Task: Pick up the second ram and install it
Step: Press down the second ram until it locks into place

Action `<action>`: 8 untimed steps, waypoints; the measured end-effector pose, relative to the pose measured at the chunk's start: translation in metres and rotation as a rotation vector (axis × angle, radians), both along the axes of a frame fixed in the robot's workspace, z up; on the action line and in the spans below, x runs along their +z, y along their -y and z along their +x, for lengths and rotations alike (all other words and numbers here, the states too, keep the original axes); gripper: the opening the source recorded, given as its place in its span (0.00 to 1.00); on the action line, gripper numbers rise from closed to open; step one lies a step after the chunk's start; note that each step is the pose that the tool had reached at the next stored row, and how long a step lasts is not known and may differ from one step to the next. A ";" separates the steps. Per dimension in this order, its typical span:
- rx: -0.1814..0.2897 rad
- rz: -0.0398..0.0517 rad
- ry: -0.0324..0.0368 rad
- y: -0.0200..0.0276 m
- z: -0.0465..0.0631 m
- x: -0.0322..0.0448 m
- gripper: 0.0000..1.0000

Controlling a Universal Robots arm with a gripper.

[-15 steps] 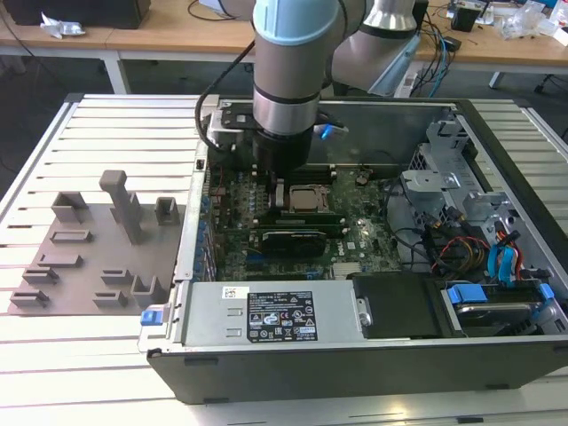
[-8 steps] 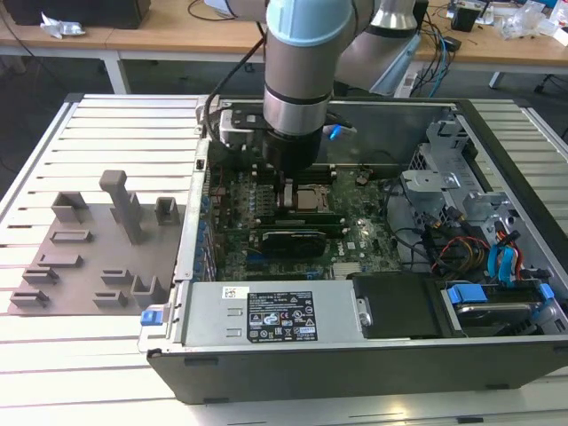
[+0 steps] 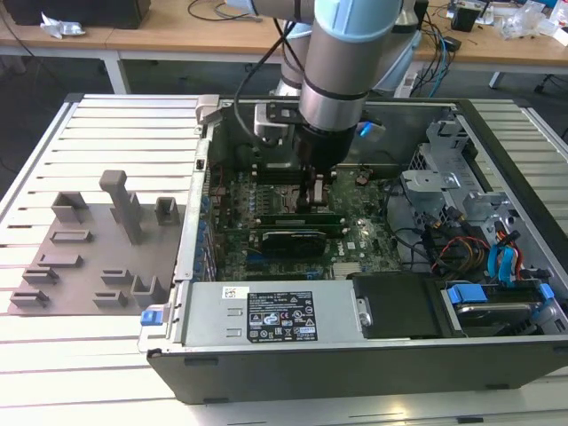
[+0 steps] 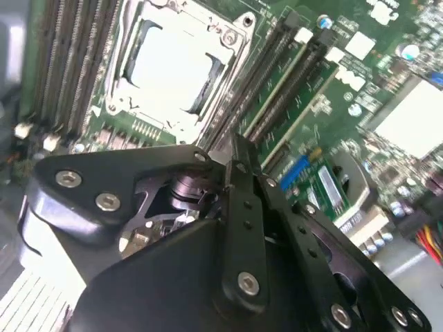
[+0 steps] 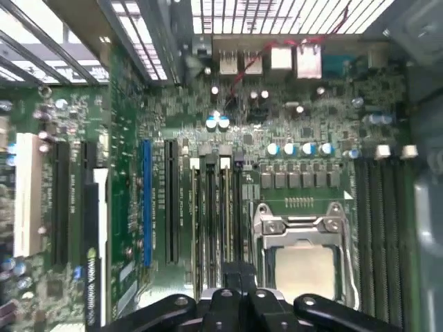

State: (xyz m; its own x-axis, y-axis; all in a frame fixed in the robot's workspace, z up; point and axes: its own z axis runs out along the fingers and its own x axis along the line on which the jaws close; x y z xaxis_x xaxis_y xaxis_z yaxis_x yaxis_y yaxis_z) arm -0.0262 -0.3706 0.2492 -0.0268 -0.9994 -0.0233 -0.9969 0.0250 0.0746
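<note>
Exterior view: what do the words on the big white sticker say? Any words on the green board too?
Big white sticker on the grey box: print and symbols, too small to read.
Small sticker beside it: too small to read.
Green motherboard, first wrist view: white lettering, too blurred to read.

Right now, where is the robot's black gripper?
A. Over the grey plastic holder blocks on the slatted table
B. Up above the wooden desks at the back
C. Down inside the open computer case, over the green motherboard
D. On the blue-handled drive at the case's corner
C: in the exterior view the black gripper reaches into the open computer case, right above the green motherboard beside the silver processor socket.
</note>
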 end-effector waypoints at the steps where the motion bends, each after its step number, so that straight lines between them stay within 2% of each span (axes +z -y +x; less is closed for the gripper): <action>1: 0.000 -0.0002 -0.0001 0.0001 0.000 0.0096 0.10; 3: 0.000 -0.0001 0.0000 0.0000 0.000 0.0228 0.10; 5: 0.000 -0.0002 -0.0001 0.0001 0.000 0.0415 0.10; 8: 0.000 0.0001 0.0000 0.0000 0.000 0.0431 0.10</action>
State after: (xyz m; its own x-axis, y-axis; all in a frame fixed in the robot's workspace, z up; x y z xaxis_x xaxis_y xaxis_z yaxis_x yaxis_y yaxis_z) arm -0.0261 -0.3707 0.2924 -0.0267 -0.9994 -0.0234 -0.9969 0.0249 0.0747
